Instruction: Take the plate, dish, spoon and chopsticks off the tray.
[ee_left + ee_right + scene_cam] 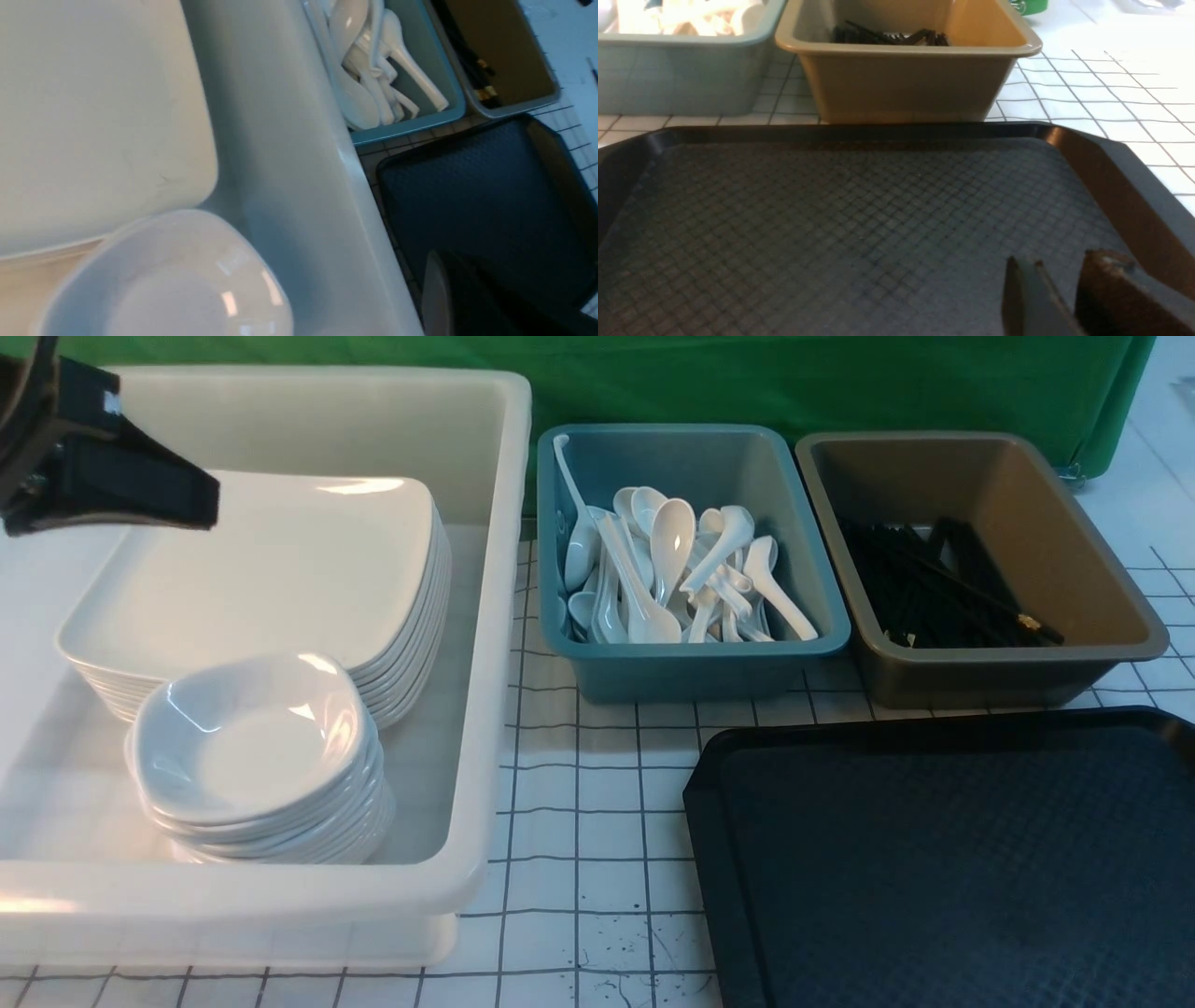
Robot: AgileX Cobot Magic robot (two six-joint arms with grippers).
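1. Currently the tray (943,859) sits at the worktop's (597,859) near right corner; black plastic, rectangular with rounded corners, low raised rim, fine diamond-textured floor, nothing lying on what shows of it.
2. Big white tub (485,616) on the worktop's left side, smooth glossy plastic with a thick rolled rim. Inside: a stack of square plates, the plate (271,569) on top, glossy white, rounded corners, shallow upturned rim.
3. Same tub, nearer corner: a stack of small dishes, the dish (247,733) topmost, glossy white, rounded-square, deeper than the plates. This stack touches the front edge of the plate stack.
4. Teal bin (691,663) toward the far edge, middle of the worktop, just right of the tub. Holds a loose heap of white soup spoons, the spoon (670,546) lying on top, deep oval bowl, short thick handle.
5. Brown bin (980,672) just right of the teal one, directly behind the tray's far rim. Holds the chopsticks (943,583), a bundle of thin straight black sticks lying across the floor.
6. Worktop surface is white with a thin dark grid of lines; green cloth (794,378) behind the bins.
7. Left pincer (191,502) hangs over the tub's far left, above the plates, black fingers pressed together, holding nothing.
8. Right pincer (1057,298) is low over the tray's right part, its dark fingers spread with a gap between, nothing in it.
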